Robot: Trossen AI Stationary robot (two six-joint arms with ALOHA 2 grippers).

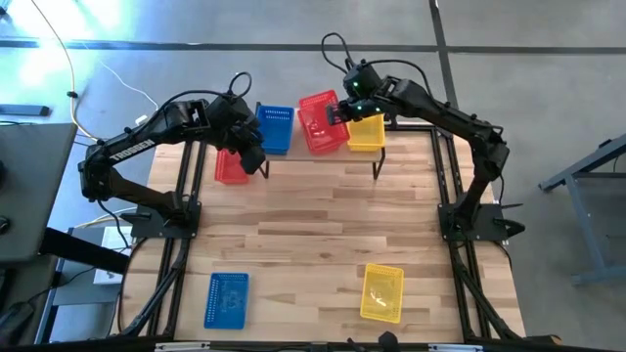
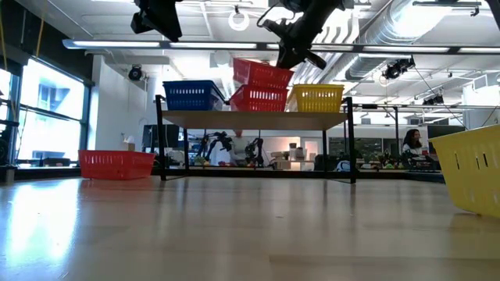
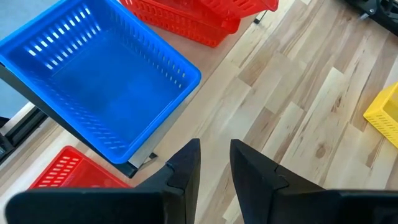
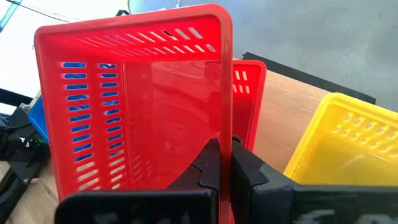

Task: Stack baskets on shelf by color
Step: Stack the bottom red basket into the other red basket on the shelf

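The shelf [image 1: 323,156] stands at the table's far side. On it sit a blue basket [image 1: 275,127], a red basket [image 2: 258,100] and a yellow basket [image 1: 366,133]. My right gripper [image 4: 225,163] is shut on a second red basket [image 2: 262,73], which is tilted over the first. My left gripper [image 3: 214,163] hangs open above the shelf's left front corner, holding nothing. Another red basket [image 1: 231,166] rests on the tabletop left of the shelf. A blue basket [image 1: 226,298] and a yellow basket [image 1: 381,291] lie near the front edge. My right gripper pinches the upper red basket's right side wall [image 4: 226,127], one finger inside the basket and one outside. The fingers come slanting down from the table's right. The basket is tilted, its left side higher than its right.
The shelf's black legs [image 1: 377,168] stand on the tabletop. The middle of the table [image 1: 323,225] is bare wood between the shelf and the two front baskets. Both arm bases [image 1: 161,220] flank the table's sides.
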